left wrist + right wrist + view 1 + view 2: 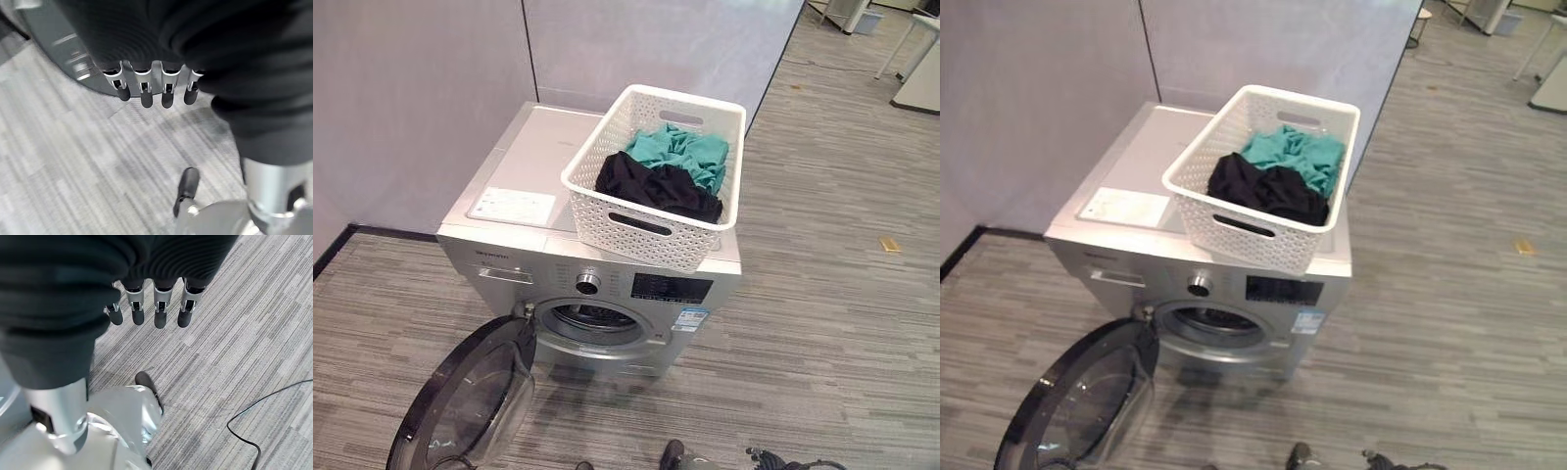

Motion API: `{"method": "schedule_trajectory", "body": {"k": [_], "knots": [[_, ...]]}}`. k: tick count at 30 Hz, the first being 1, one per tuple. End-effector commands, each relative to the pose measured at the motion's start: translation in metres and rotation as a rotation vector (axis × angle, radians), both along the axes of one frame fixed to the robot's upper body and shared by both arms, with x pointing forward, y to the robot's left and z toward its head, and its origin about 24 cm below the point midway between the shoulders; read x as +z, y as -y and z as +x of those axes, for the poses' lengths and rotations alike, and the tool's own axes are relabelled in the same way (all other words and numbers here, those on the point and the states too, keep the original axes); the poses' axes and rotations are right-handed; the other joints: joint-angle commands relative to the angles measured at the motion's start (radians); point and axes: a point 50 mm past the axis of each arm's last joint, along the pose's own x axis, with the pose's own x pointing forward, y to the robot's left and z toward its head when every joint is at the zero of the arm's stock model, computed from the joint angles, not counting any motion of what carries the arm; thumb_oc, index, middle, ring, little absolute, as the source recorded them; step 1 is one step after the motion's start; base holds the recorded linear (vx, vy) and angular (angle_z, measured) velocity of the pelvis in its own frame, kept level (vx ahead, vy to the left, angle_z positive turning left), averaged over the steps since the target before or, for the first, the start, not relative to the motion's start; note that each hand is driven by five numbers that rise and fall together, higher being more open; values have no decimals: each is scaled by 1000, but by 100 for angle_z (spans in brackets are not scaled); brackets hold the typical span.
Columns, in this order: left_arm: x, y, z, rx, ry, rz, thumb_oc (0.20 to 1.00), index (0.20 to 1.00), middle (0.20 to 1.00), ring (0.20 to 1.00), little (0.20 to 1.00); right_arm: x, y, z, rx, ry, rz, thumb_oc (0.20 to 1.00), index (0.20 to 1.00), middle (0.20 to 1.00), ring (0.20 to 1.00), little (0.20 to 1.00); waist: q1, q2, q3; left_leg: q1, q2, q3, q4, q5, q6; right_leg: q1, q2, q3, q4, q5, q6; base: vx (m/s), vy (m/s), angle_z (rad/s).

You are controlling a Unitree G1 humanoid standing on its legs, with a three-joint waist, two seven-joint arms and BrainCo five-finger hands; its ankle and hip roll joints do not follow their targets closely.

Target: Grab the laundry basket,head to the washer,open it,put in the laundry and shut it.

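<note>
A white perforated laundry basket (592, 147) stands on top of the silver front-loading washer (524, 162), towards its right side. Inside it lie a teal garment (685, 152) and a black garment (651, 186). The washer's round glass door (470, 401) is swung wide open to the left, and the drum opening (597, 318) shows dark. My left hand (167, 93) hangs over the floor near the dark door (54, 44), fingers relaxed and holding nothing. My right hand (160, 308) also hangs over the grey floor, open with nothing in it.
Grey partition walls (421, 98) stand close behind and left of the washer. Striped grey floor spreads out to the right, with a small yellow scrap (890, 245) on it. White furniture (920, 69) stands at the far right.
</note>
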Motion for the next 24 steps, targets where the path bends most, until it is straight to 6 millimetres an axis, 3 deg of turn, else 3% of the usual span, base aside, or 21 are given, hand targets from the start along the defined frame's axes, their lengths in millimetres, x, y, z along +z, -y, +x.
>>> {"method": "schedule_trajectory", "body": {"k": [1,6,9,10,11,13,16,18,20,23,24], "knots": [[5,-7,15,-17,38,31,1000,1000,1000,1000,1000,1,9,-1,12,-13,-42,1000,1000,1000,1000,1000,-11,-25,20,-71,-19,-67,56,5,-87,157,34,19,-292,136,-12,60,-107,41],[4,4,22,-39,64,6,1000,1000,1000,1000,1000,0,17,-14,3,-54,-68,1000,1000,1000,1000,1000,-9,-19,7,-94,7,-52,186,-43,-105,190,38,35,-328,126,-28,80,-130,9],[5,11,32,-78,88,-7,1000,1000,1000,1000,1000,3,28,-19,-26,-66,-100,1000,1000,1000,1000,1000,-7,-25,23,-149,56,-71,364,-55,-139,221,37,46,-334,109,-51,33,-99,5],[5,11,32,-79,88,-7,1000,1000,1000,1000,1000,3,28,-18,-27,-65,-100,1000,1000,1000,1000,1000,-7,-24,24,-150,58,-71,368,-57,-140,222,39,46,-336,109,-52,30,-39,14],[6,15,37,-94,101,-15,1000,1000,1000,1000,1000,4,33,-22,-44,-77,-114,1000,1000,1000,1000,1000,-19,-24,22,-171,99,-36,345,-17,-158,236,30,38,-352,109,-49,0,0,0],[6,17,39,-106,104,-19,1000,1000,1000,1000,1000,4,35,-24,-52,-78,-120,1000,1000,1000,1000,1000,-25,-22,19,-167,112,-11,313,-14,-160,239,24,31,-355,107,-45,21,62,3],[8,16,45,-127,112,-1,1000,1000,1000,1000,1000,5,38,-24,-66,-67,-129,1000,1000,1000,1000,1000,-23,-16,5,-200,124,-71,190,56,-161,243,15,42,-352,95,-43,78,137,10],[8,17,44,-145,102,4,1000,1000,1000,1000,1000,6,38,-24,-77,-63,-127,1000,1000,1000,1000,1000,-41,-9,5,-215,178,-18,157,129,-181,252,1,29,-343,85,-47,89,163,9],[7,15,41,-146,89,6,1000,1000,1000,1000,1000,6,37,-21,-57,-64,-124,1000,1000,1000,1000,1000,-24,-11,8,-202,157,-94,185,92,-174,255,-6,55,-321,75,-46,75,125,14],[6,14,39,-135,84,4,1000,1000,1000,1000,1000,4,34,-23,-57,-78,-115,1000,1000,1000,1000,1000,-31,-1,-8,-171,131,-91,157,87,-153,255,-35,62,-314,102,-31,62,212,-48],[6,14,38,-135,83,4,1000,1000,1000,1000,1000,4,34,-24,-57,-79,-115,1000,1000,1000,1000,1000,-31,0,-11,-161,129,-104,155,68,-163,264,-34,71,-312,88,-22,57,356,-13]]}}
